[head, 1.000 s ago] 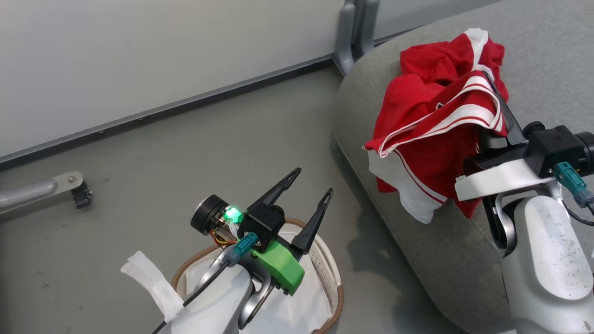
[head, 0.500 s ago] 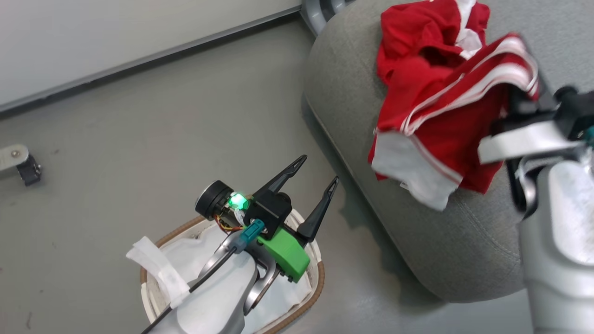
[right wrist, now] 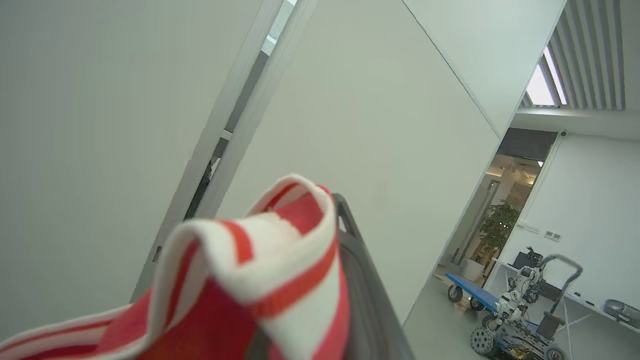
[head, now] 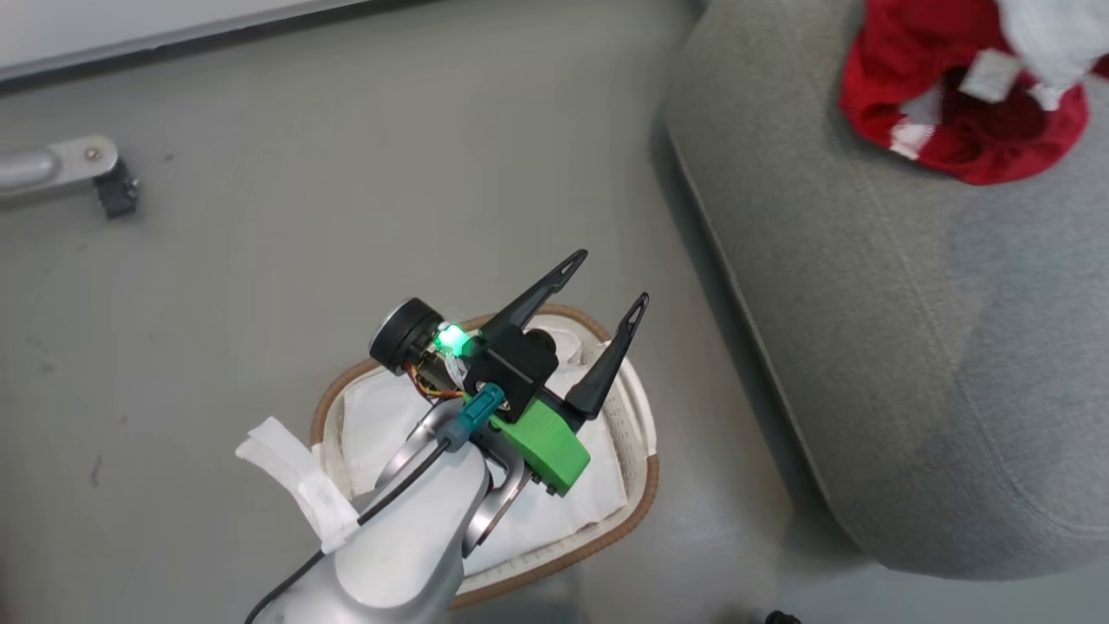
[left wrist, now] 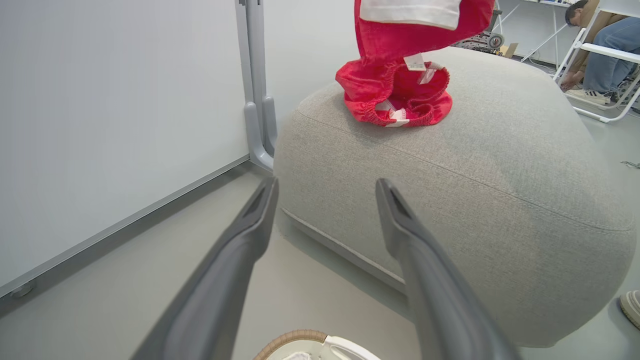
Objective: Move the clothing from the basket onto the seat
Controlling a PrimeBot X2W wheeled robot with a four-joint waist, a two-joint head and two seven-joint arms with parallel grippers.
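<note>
Left end effector splayed, roughly level over basket | clothing seemingly touching seat

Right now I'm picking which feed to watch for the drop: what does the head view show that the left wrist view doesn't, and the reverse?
Head view: the white sheet inside the basket, seen from above, and a metal leg on the floor.
Left wrist view: more of the red garment hanging above the seat, and a seated person at far right.
Both: the open left gripper, the lower part of the red clothing touching the seat, and a stretch of the basket's brown rim.
</note>
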